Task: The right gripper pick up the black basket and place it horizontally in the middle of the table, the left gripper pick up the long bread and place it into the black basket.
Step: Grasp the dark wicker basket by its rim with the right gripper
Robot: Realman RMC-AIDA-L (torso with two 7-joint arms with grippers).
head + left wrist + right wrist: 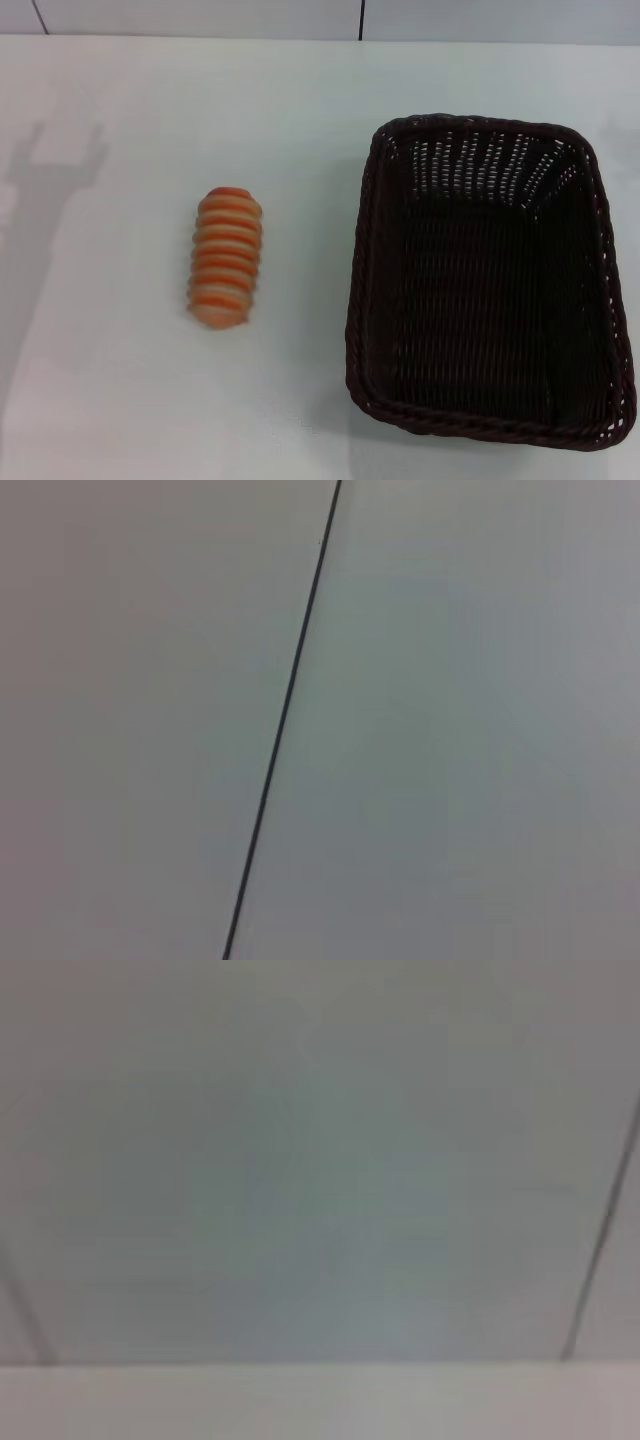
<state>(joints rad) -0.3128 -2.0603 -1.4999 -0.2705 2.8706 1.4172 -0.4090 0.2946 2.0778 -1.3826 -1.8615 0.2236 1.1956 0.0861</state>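
The basket sat on the right side of the tabletop, its long axis running away from the robot, its near rim close to the front edge, and nothing lay inside it. The bread lay well apart to its left, striped side up, also pointing away from the robot. A forked shadow fell across the far left of the tabletop. Neither claw showed in any view, so whether their fingers were apart or together could not be told. Both wrist views showed only pale flat surface crossed by thin dark seams.
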